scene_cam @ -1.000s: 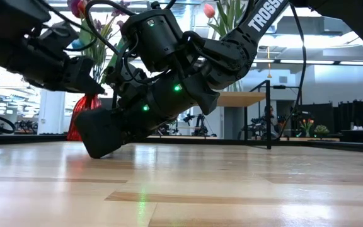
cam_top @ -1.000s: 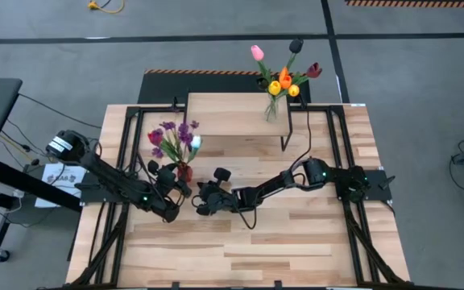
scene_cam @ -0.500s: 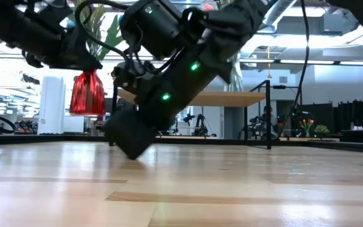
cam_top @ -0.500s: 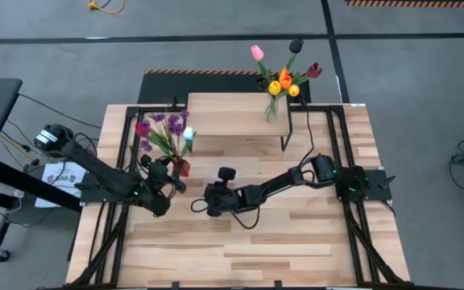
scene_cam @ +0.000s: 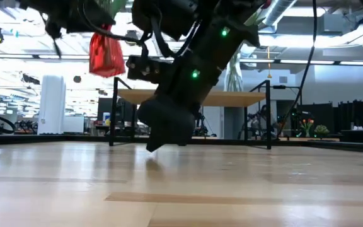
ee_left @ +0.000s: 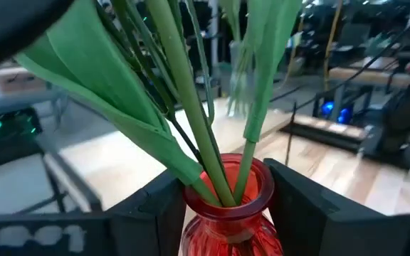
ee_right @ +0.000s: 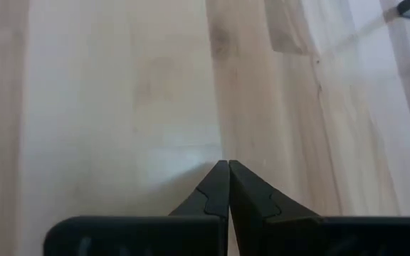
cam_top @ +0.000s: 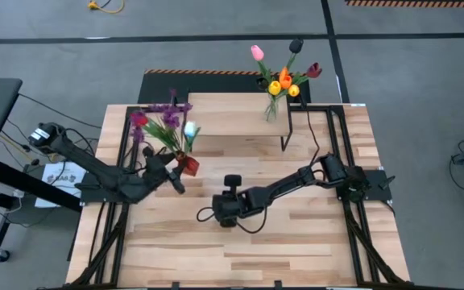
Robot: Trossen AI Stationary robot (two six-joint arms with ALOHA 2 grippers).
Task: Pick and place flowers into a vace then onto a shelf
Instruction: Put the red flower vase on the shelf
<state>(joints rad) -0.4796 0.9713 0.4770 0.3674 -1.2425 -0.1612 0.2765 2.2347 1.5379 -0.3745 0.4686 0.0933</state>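
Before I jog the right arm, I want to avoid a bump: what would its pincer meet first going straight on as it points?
The right pincer, shut and empty, points down at bare tabletop. It would likely meet the planks first; depth is unclear.

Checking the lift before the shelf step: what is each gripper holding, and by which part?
The left gripper holds the red vase by its neck, flowers inside. The right gripper is shut, holding nothing.

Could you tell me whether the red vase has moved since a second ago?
Yes. The left gripper has lifted the red vase off the tabletop; in the high view it now sits closer to the shelf.
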